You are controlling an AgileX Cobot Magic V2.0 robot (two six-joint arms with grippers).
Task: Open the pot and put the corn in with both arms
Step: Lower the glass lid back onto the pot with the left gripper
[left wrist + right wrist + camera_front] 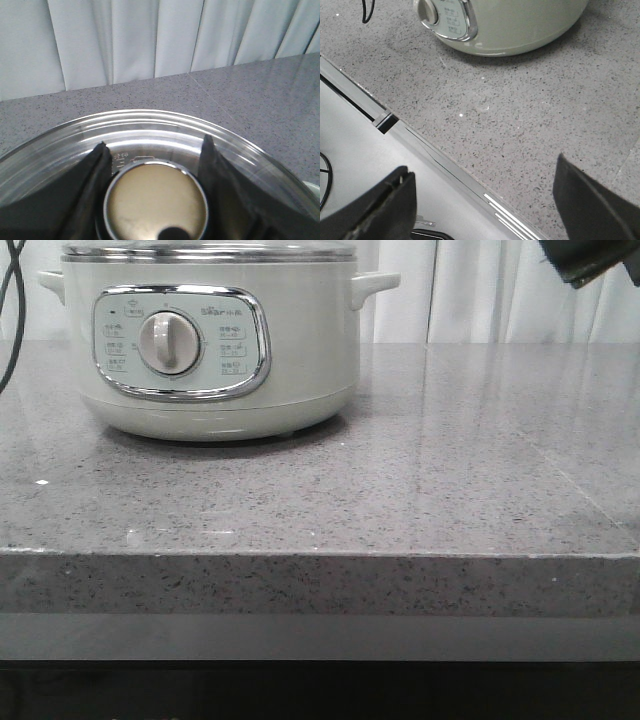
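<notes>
The cream-white pot [300, 340] stands at the back left of the grey counter, its dial panel facing me; it also shows in the right wrist view [520, 25]. Its steel-rimmed glass lid [150, 125] sits on top. My left gripper [155, 145] is above the lid, its two black fingers pressed against either side of the round metal lid knob [156, 200]. My right gripper [482, 167] is open and empty, held high over the counter's front edge, right of the pot; only a dark part of it [590, 258] shows in the front view. The corn is out of view.
The grey speckled counter [420, 480] runs right of and in front of the pot, ending in a front edge [445, 165] with floor below. A black cable [8, 310] hangs at the far left. White curtains [480, 290] close off the back.
</notes>
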